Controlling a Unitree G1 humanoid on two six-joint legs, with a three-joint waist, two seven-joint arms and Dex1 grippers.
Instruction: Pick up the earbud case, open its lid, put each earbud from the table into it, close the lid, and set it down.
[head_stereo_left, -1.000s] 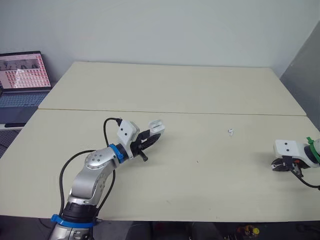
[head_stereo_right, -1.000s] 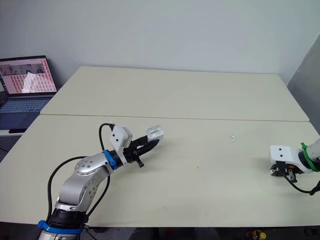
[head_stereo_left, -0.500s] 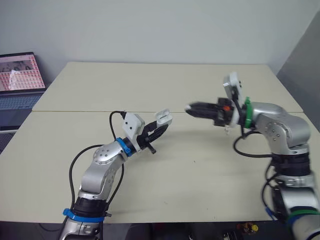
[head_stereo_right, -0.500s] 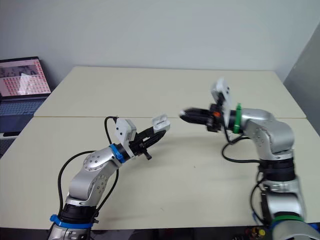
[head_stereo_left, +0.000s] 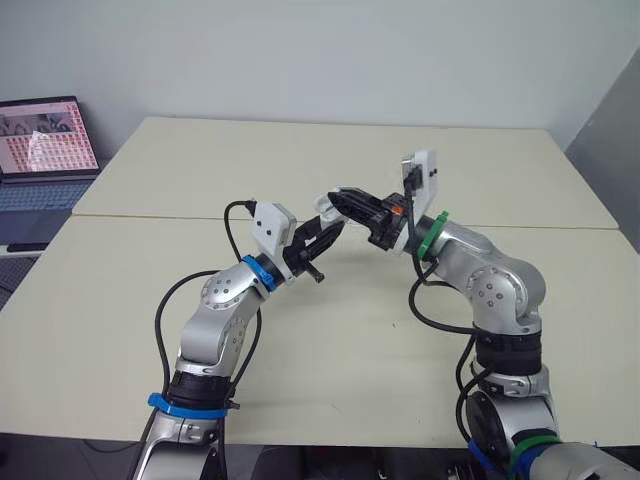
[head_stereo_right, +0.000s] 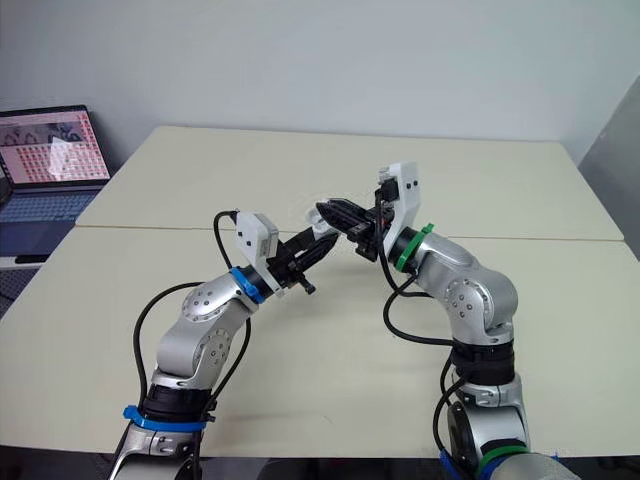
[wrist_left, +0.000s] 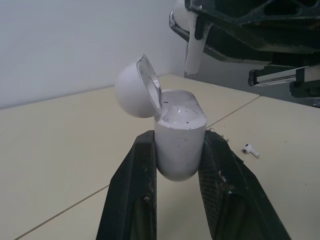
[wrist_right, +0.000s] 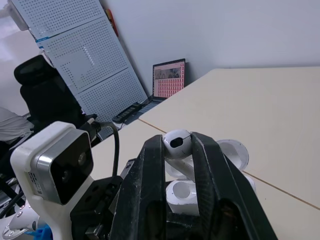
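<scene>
My left gripper (head_stereo_left: 318, 236) was clamped on the case (wrist_left: 180, 132), held above the table (head_stereo_left: 400, 340) with its lid (wrist_left: 136, 87) swung open. My right gripper (head_stereo_left: 345, 197) pinched one earbud (wrist_left: 192, 50) just at the case's 1 o'clock, stem pointing down toward the open mouth, not yet in. I counted one case and two earbuds; the second earbud (wrist_left: 251, 149) lay on the table, well apart.

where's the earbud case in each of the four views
Left eye view: earbud case mid-picture, in the left pincer's tips.
Right eye view: mid-picture again, same grip.
Left wrist view: clamped between the fingers, lid open.
Right wrist view: open, just behind the held earbud.
Shared landmark: the right pincer hanging just above the case.
</scene>
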